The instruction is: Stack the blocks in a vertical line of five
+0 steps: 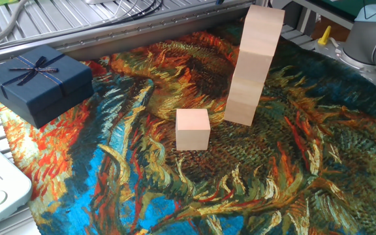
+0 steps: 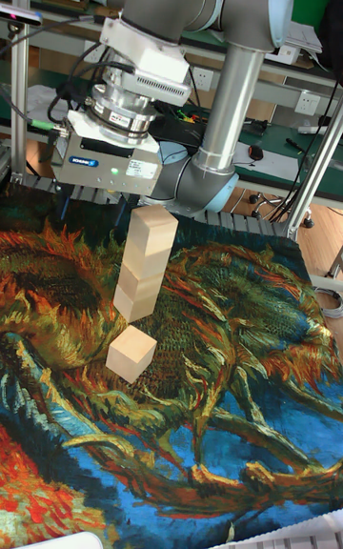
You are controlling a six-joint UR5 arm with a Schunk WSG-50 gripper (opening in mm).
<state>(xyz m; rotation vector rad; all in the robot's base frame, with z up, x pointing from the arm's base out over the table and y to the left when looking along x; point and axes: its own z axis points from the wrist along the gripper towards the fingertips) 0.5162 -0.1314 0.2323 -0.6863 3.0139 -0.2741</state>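
Blocks: pale wooden cubes, five called for. A stack [image 1: 253,65] is standing on the painted cloth [image 1: 292,183], leaning a little off true in both views; seams suggest about four cubes, though the exact count is hard to read. One loose block [image 1: 192,129] is sitting on the cloth just beside the stack's foot, apart from it, probably the last piece waiting to go on top.

Gripper [image 2: 95,194]: hanging behind and to the left of the stack's top in the tall fixed view, most likely because that is where a release or a re-approach happens. Its fingers are showing below the housing, left of the top cube, so it is parted (whether it is touching the wood cannot be told).

Navy gift box [image 1: 36,81]: resting at the cloth's far left corner, well apart, playing no part.

Judgement: the lean is making the next placement delicate.
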